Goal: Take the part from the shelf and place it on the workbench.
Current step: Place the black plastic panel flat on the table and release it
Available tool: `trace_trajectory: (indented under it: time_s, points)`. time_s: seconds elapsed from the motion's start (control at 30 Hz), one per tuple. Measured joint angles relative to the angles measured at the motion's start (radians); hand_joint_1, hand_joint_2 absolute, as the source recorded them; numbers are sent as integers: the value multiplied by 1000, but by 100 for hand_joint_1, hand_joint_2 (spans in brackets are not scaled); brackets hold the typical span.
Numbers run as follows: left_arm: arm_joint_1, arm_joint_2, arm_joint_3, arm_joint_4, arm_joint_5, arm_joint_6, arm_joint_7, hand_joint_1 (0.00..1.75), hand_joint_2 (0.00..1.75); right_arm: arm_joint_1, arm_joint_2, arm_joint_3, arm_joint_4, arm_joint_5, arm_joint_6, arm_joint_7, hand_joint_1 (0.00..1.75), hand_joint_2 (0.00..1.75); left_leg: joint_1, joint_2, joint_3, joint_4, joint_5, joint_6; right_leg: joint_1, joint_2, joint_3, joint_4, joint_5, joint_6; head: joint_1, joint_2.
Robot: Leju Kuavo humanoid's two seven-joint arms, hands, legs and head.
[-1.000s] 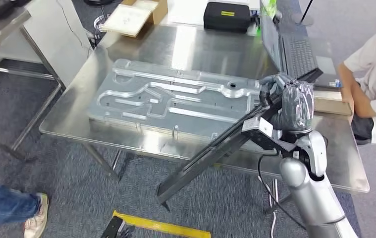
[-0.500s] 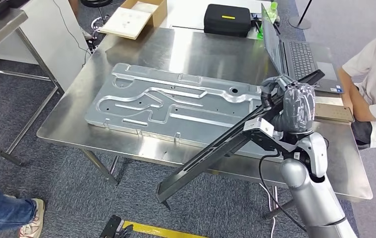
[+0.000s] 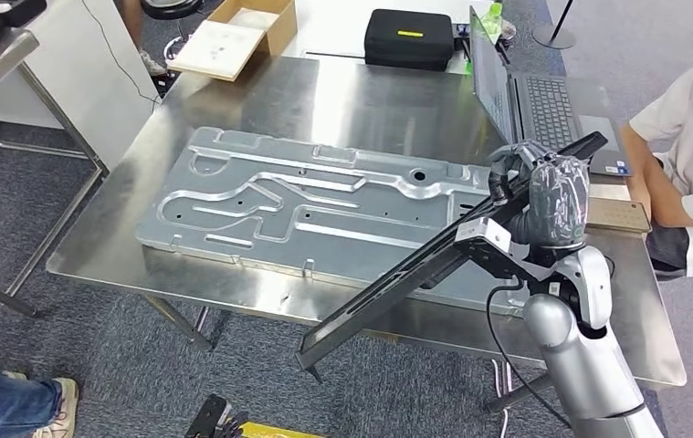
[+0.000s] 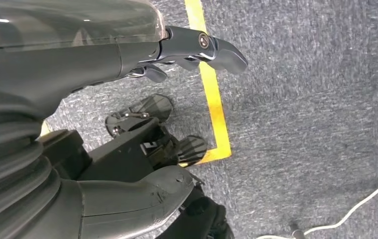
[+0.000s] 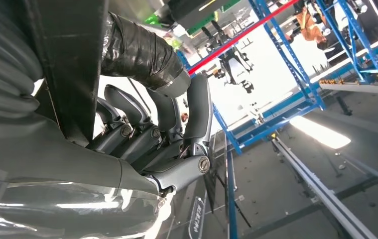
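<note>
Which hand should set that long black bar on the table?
The right hand: it already grips the black bar over the workbench. The left hand hangs above the floor, holding nothing.

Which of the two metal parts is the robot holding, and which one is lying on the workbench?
The right hand grips the long black part, slanting above the table edge. The wide silver plate lies flat.

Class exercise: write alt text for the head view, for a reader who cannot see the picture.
The right robot hand holds a long black part slanting over the near edge of a steel workbench. A large machined metal plate lies on the bench, with a laptop and a black case at the far side; a person sits at the right.
</note>
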Motion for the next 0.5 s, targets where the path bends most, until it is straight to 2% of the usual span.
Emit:
trace_trajectory:
  time_s: [0.03, 0.1, 0.13, 0.17, 0.2, 0.27, 0.3, 0.33, 0.37, 0.47, 0.5]
  points:
    - [-1, 0, 0, 0, 1, 5, 0, 0, 175, 0, 0, 0, 0, 0, 3, 2, 175, 175, 1, 0, -22, 48, -25, -2, 0, -1, 5, -2, -2, -7, 0, 0]
    - [1, 0, 0, 0, 2, 11, 1, 0, 175, 0, 0, 0, 0, -1, 11, 7, 175, 175, 1, 0, -95, 184, -78, -3, 5, -1, 8, -1, -8, -16, 0, 0]
    - [4, 0, 1, 0, 2, 12, 1, 0, 175, 0, -1, 0, 1, -2, 14, 10, 175, 175, 0, 0, -127, 236, -89, -3, 8, 0, 9, 0, -10, -19, 0, 0]
    - [6, 0, 1, 0, 2, 12, 1, 0, 175, 0, -1, 0, 1, -3, 15, 11, 175, 175, 0, 0, -145, 256, -80, -1, 11, 1, 10, 1, -11, -21, 0, 0]
    - [7, 0, 1, 0, 3, 11, -1, 0, 175, 0, -1, 0, 1, -4, 15, 11, 175, 175, 0, 0, -143, 235, -52, 3, 13, 4, 12, 2, -13, -22, 0, 0]
    - [8, 0, 1, 0, 3, 5, -7, 0, 175, 1, -1, 0, 1, -7, 15, 12, 175, 175, -5, -1, -95, 110, 27, 18, 17, 7, 18, 5, -19, -22, 0, 0]
    - [7, 1, 1, 0, 2, 1, -11, 0, 175, 0, -2, -1, 1, -8, 15, 13, 175, 175, -8, -2, -68, 48, 53, 25, 19, 8, 20, 6, -22, -20, 0, 0]
    - [6, 1, 1, 0, 0, -3, -15, 0, 175, 0, -3, -3, 1, -10, 15, 13, 175, 175, -11, -2, -50, 7, 64, 31, 20, 8, 20, 6, -23, -16, 0, 0]
    - [7, 2, 1, 0, -2, -5, -19, 0, 175, 1, -4, -5, 1, -10, 16, 14, 175, 175, -13, -2, -43, -13, 62, 35, 20, 8, 20, 7, -21, -11, 0, 0]
    - [9, 2, 1, 0, -7, -10, -26, 0, 175, 4, -8, -11, 1, -11, 17, 15, 175, 175, -12, -2, -24, -45, 64, 48, 17, 6, 20, 20, -9, 9, 1, 0]
    - [8, 1, 1, 0, -8, -10, -27, 0, 175, 3, -9, -12, 1, -11, 17, 15, 175, 175, -10, -2, -14, -52, 67, 53, 16, 6, 13, 38, -19, 14, 1, 0]
